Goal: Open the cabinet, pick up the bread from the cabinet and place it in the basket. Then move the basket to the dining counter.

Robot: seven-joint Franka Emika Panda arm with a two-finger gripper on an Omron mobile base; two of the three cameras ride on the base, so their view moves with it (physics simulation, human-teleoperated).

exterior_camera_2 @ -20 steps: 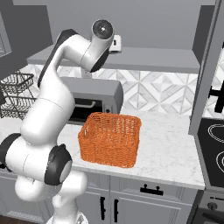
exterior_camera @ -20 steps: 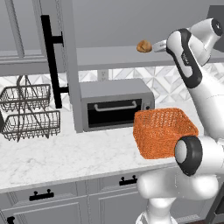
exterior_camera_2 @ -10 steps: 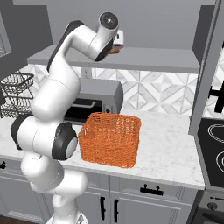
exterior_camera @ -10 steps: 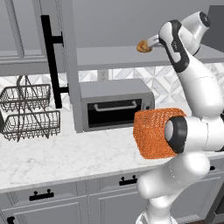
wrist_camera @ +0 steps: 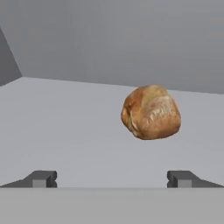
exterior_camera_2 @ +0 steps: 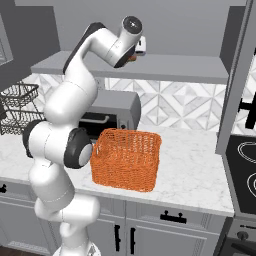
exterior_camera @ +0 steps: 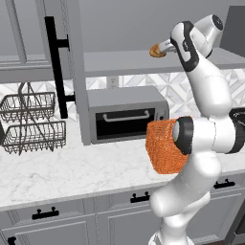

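The grey wall cabinet (exterior_camera: 119, 62) stands open, its left door (exterior_camera: 76, 72) swung out with the black bar handle (exterior_camera: 57, 67). The bread (exterior_camera: 156, 50), a small golden-brown bun (wrist_camera: 151, 112), lies on the cabinet's shelf. My gripper (exterior_camera: 165, 46) is level with it and just short of it, open (wrist_camera: 111, 179); the bun sits beyond the tips, nearer the right fingertip (wrist_camera: 181, 178). The orange basket (exterior_camera_2: 127, 157) rests on the marble worktop below, partly behind my arm (exterior_camera: 162, 146). The dining counter is out of view.
A toaster oven (exterior_camera: 127, 115) stands under the cabinet shelf, behind the basket. The dark two-tier wire rack (exterior_camera: 31, 122) is at the left of the worktop (exterior_camera: 72, 172). The cabinet's right door (exterior_camera_2: 235, 85) hangs open above a black stove (exterior_camera_2: 245, 160).
My arm has lifted its elbow and brought the hand a little closer to the bread. The bread and the basket have not moved.
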